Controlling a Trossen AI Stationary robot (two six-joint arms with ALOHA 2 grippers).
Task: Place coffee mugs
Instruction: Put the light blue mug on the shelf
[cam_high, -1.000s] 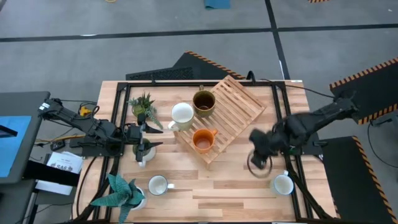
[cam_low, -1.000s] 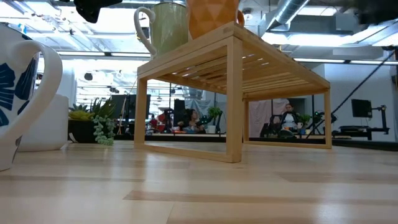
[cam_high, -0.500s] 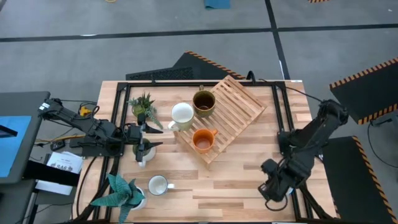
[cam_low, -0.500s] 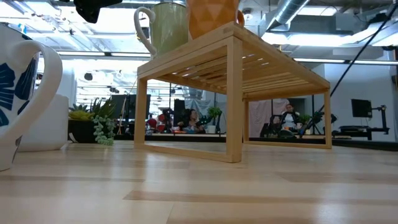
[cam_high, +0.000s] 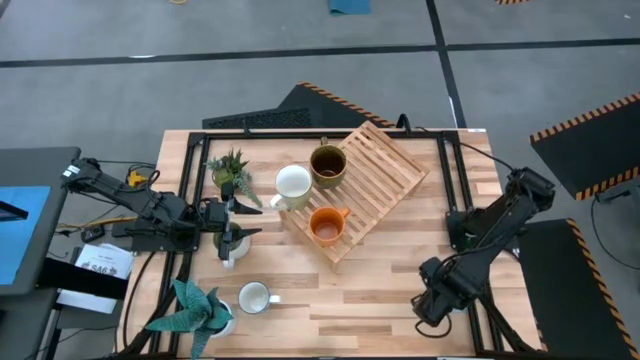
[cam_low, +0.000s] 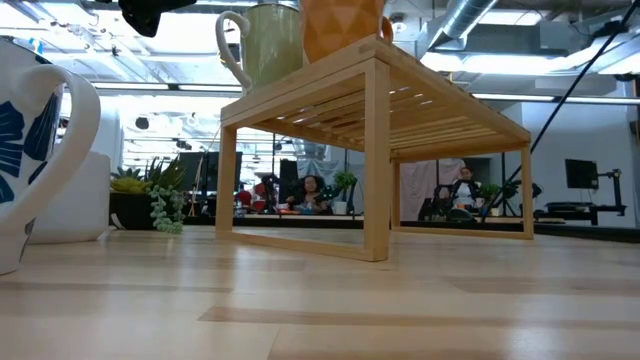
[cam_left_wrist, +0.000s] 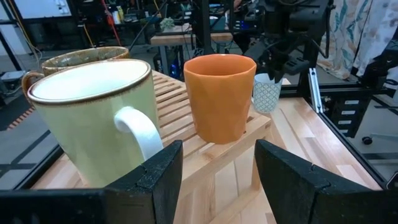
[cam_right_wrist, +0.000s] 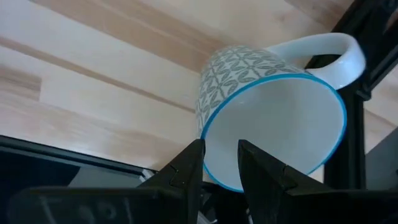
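Note:
A white mug with a grey leaf pattern and a blue rim (cam_right_wrist: 273, 118) stands on the table near its near right corner. My right gripper (cam_right_wrist: 221, 148) points down at it and is open, one finger inside its rim and one outside. The left wrist view shows the same mug (cam_left_wrist: 267, 94) under that gripper. In the high view my right gripper (cam_high: 432, 303) hides the mug. A cream-white mug (cam_high: 292, 184), a brown one (cam_high: 328, 164) and an orange one (cam_high: 326, 227) sit on the slatted wooden rack (cam_high: 385, 170). My left gripper (cam_high: 232, 240) waits open and level at the table's left. My right gripper comes from above with its fingers (cam_right_wrist: 186, 167) astride the patterned mug's wall at the rim (cam_right_wrist: 210, 163), on the side away from the handle. Whether a finger touches the wall, I cannot tell. The mug stands on the table.
Another white mug (cam_high: 254, 297) stands on the table near the front left, by a potted plant (cam_high: 195, 305). A second plant (cam_high: 232, 170) is at the far left. A black frame rail (cam_right_wrist: 357, 143) runs right beside the patterned mug.
My right gripper has swung from beside the rack toward the table's near right corner and come down. It has rolled and tipped to point down, and now covers the patterned mug in the high view. The mug has stayed in place.

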